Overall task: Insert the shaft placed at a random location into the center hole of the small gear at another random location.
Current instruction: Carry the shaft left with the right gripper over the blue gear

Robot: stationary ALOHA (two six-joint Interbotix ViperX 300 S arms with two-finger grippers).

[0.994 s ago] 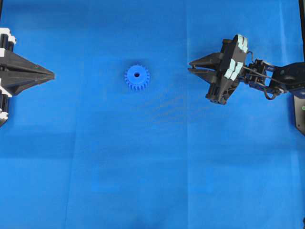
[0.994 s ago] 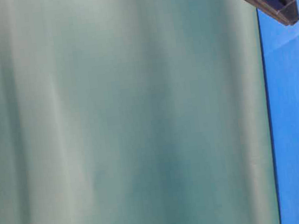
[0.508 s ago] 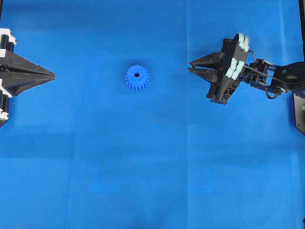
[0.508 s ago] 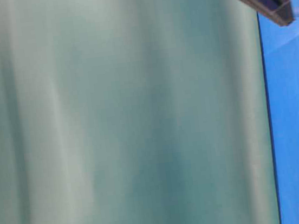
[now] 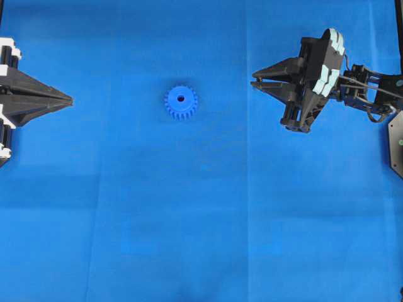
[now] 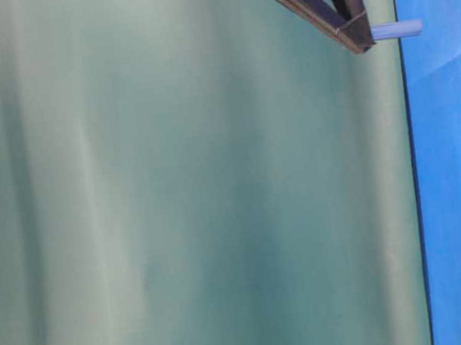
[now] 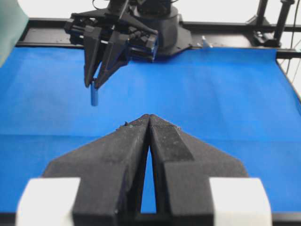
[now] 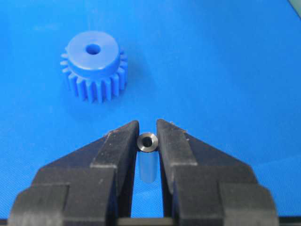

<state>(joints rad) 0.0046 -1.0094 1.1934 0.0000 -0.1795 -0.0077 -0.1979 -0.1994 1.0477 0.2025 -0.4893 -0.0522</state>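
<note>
Though half hidden, shaft [image 8: 147, 142] pinched in right tool [image 8: 147, 141]; left tool [image 7: 149, 123] closed.

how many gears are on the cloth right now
1. The small gear lies flat on the blue cloth, left of centre in the overhead view, apart from both grippers. No other gear shows in any view.

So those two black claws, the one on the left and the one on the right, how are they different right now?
The right gripper is clamped on the shaft, a small blue pin; the left gripper holds nothing, its fingers pressed together. The right gripper is out over the blue cloth and raised off it, pin hanging down; the left gripper sits at the cloth's edge. The right gripper is nearer the small gear. Both are black, pointed, and aimed toward the middle.
</note>
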